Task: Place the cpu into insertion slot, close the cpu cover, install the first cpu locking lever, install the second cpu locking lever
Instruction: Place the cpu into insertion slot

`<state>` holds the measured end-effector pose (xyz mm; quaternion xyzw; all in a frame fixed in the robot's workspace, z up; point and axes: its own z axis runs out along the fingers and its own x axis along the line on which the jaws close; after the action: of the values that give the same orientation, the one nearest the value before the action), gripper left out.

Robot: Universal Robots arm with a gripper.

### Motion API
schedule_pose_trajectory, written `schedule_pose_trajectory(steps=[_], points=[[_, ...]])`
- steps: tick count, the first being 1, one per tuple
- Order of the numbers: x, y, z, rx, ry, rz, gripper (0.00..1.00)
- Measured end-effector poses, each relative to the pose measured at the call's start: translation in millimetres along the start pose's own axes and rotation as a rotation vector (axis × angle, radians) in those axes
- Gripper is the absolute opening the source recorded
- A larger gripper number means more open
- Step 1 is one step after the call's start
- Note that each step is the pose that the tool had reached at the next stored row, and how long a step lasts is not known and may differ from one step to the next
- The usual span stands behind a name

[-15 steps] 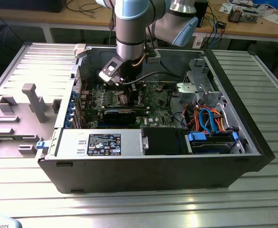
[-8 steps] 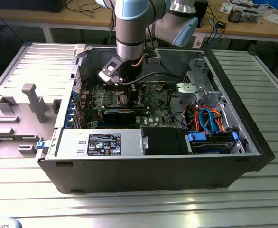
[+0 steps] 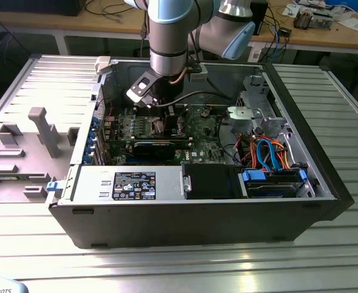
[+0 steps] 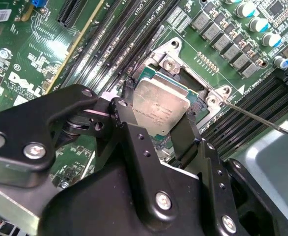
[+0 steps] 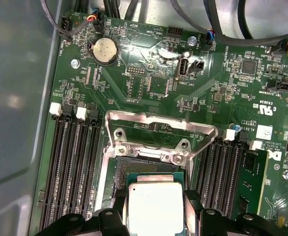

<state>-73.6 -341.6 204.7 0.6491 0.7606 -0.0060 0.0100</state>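
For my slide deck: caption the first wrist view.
Gripper holding the chip over the open socket, its cover frame raised, memory slots either side.

electronics lab: cluttered workbench (image 3: 325, 38), ribbed metal table (image 3: 167, 268), opened computer case (image 3: 197, 227).

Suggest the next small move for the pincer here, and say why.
Probably ease the cpu straight down, gently. The pincer grips it by two edges over the slot, whose dark centre shows past the chip, and the cover stands open. Whether it already touches, I cannot tell.
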Motion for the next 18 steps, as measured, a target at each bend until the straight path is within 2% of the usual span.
schedule_pose_trajectory(steps=[9,11,14,18], points=[[0.3,0.8,0.1,0.0026,-0.0003,0.104,0.54],[1.2,1.5,0.9,0.0066,0.0004,0.131,0.54],[9.0,5.8,1.4,0.0087,0.0011,0.135,0.54],[9.6,5.9,2.3,0.0092,0.001,0.157,0.54]])
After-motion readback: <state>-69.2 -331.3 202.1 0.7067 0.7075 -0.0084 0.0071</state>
